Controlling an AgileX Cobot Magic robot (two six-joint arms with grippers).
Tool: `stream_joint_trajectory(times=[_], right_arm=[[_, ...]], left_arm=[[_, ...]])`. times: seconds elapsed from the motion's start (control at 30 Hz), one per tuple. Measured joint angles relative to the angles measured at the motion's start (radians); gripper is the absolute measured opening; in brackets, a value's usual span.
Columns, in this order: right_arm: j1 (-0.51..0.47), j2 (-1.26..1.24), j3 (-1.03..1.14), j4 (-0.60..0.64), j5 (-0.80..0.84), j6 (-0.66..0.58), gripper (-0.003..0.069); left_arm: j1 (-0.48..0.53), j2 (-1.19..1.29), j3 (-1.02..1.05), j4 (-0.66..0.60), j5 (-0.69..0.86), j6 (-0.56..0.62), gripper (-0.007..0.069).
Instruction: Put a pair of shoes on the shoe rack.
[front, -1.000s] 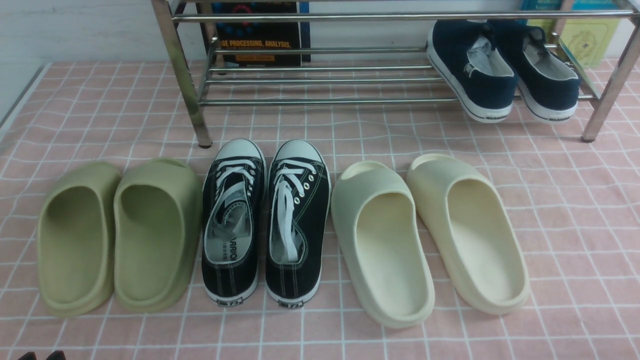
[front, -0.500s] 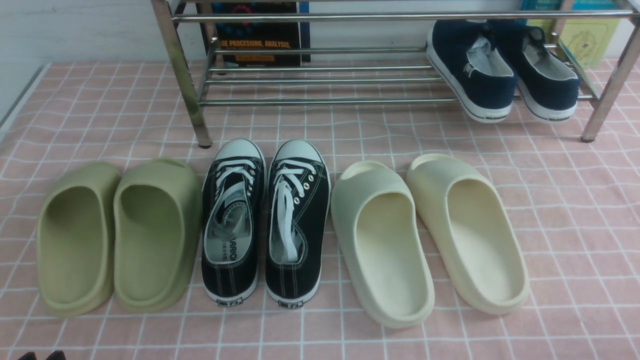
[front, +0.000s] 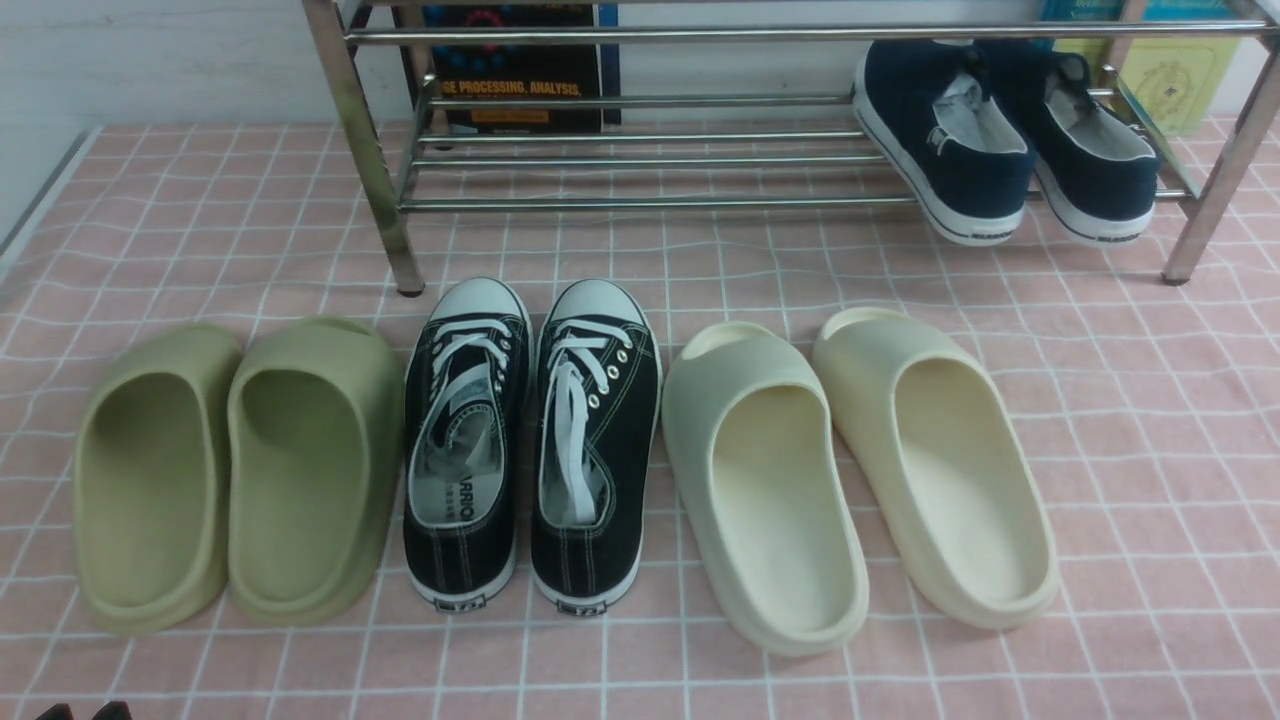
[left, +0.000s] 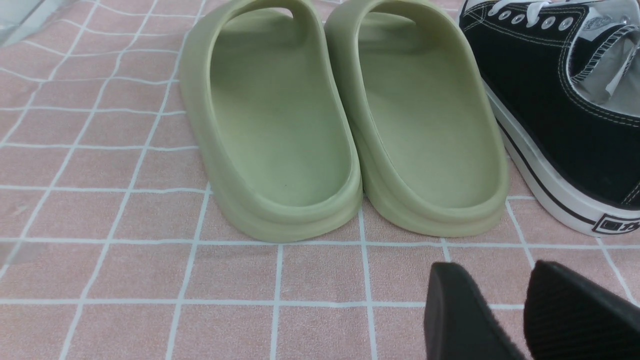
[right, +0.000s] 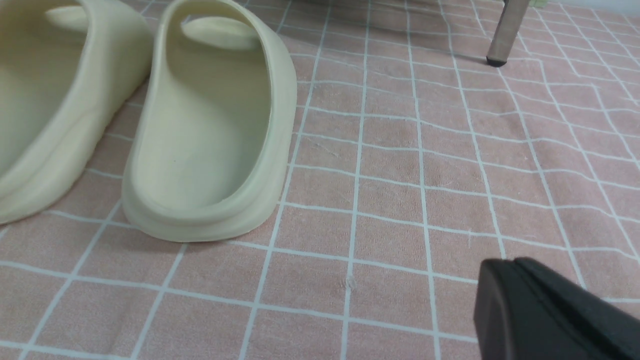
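The two navy-blue slip-on shoes (front: 1000, 140) rest side by side on the lower tier of the chrome shoe rack (front: 640, 160), at its right end, heels hanging toward me over the front bar. My left gripper (left: 492, 280) is open and empty, low over the cloth in front of the green slides; its tips just show at the bottom left of the front view (front: 85, 712). My right gripper (right: 505, 272) is shut and empty, low over the cloth to the right of the cream slides. It does not show in the front view.
On the pink checked cloth stand a row of green slides (front: 240, 470), black lace-up sneakers (front: 530, 440) and cream slides (front: 860, 470). Books (front: 520, 70) lean behind the rack. One rack post (right: 505, 32) stands ahead of the right gripper.
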Motion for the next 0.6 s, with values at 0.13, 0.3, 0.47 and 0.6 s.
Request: stream_joint_trajectory(times=[0.13,0.3,0.47,0.6], right_arm=[[0.0,0.0,-0.003,-0.001,0.016,0.0,-0.002],[0.0,0.0,-0.003,-0.001,0.018,0.001,-0.0019],[0.0,0.0,-0.004,-0.001,0.02,0.001,-0.0017],[0.0,0.0,-0.004,-0.001,0.02,0.001,-0.0015]], left_arm=[[0.0,0.0,0.0,0.0,0.0,0.0,0.0239],[0.0,0.0,0.0,0.0,0.0,0.0,0.0239],[0.0,0.0,0.0,0.0,0.0,0.0,0.0239],[0.0,0.0,0.0,0.0,0.0,0.0,0.0239]])
